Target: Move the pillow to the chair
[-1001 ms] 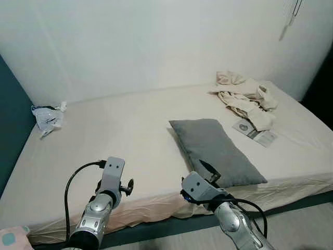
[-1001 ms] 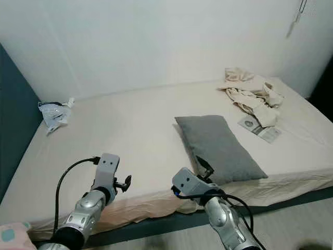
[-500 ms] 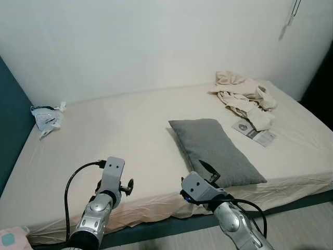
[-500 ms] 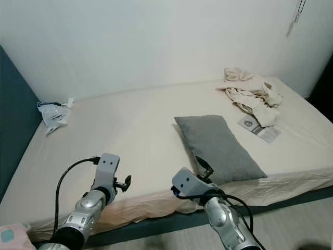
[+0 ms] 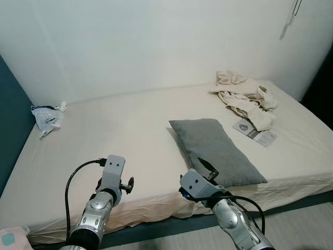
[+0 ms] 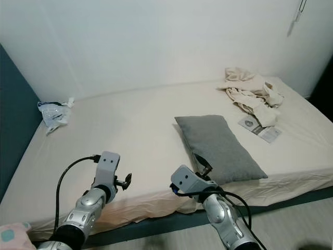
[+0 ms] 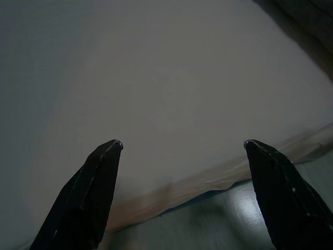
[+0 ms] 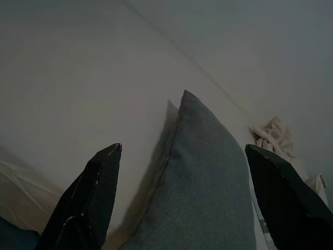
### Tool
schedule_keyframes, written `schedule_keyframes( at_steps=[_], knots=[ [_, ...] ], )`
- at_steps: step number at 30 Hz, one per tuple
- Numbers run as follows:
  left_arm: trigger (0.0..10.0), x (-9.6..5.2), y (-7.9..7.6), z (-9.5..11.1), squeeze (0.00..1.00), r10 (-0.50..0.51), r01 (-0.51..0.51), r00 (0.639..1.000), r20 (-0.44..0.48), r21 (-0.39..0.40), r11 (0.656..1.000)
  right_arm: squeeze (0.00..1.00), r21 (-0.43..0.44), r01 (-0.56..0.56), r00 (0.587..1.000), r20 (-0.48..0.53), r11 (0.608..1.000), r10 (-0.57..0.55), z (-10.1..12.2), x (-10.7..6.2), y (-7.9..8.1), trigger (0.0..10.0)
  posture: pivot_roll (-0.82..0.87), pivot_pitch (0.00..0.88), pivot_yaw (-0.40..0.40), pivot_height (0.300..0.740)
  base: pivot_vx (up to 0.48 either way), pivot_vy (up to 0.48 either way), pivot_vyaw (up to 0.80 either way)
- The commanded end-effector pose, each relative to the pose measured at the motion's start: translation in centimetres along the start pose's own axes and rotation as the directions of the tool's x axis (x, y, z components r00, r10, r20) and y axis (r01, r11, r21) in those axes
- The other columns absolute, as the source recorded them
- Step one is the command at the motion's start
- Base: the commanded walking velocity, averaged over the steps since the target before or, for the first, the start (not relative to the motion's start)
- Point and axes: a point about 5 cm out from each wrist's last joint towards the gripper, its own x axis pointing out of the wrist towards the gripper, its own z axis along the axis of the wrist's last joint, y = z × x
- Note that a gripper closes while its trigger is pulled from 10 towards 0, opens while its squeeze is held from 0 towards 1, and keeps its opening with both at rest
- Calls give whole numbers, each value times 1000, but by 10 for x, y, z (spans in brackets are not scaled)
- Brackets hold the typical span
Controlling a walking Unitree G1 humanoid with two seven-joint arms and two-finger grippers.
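Pillow (image 5: 216, 149) lies near bed (image 5: 104, 135) edge, right gripper (image 8: 182, 151) open.

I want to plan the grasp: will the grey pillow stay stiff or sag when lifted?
The pillow looks soft and flat on the bed, so it will probably sag if held by one edge. Its cloth looks matte, likely not slippery. The open right tool points at it.
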Motion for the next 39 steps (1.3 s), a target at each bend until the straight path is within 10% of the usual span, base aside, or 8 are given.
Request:
schedule_keyframes(
  at_steps=[1, 39],
  knots=[
    [10000, -1, 4, -3, 0, 20, -20, 1000, -15, -17, 1000, 0, 11, -6, 1000, 5, 1000, 6, 0, 0, 3, 10000, -76, 67, 42, 740, 0, 0, 0],
    [10000, -3, 4, -6, 0, 23, -23, 1000, -15, -15, 1000, 0, 6, -9, 1000, 1, 1000, 9, -3, -5, 3, 10000, -72, 60, 32, 740, 0, 0, 0]
  ],
)
